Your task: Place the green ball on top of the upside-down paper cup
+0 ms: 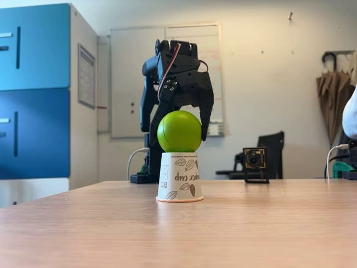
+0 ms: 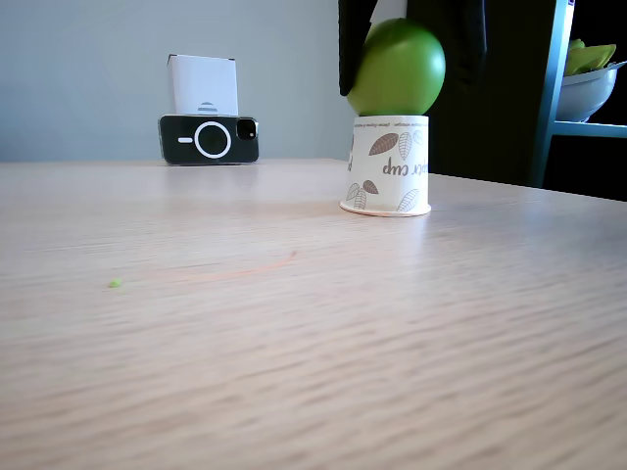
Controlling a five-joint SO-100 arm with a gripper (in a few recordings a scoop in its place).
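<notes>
Light wood-grain table (image 1: 268, 229) up front. Blue cabinet (image 1: 34, 89) far left, whiteboard (image 1: 131, 78) on pale back wall (image 1: 268, 84), folded umbrellas (image 1: 334, 95) hung far right — black chair (image 1: 268, 153) below. Even, soft light.

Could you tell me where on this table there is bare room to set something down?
The wooden table is bare in front of the paper cup and to both its sides. In the other fixed view, open wood runs between the cup and the phone. It is crowded right at the cup: the green ball sits on it with the gripper around it.
</notes>
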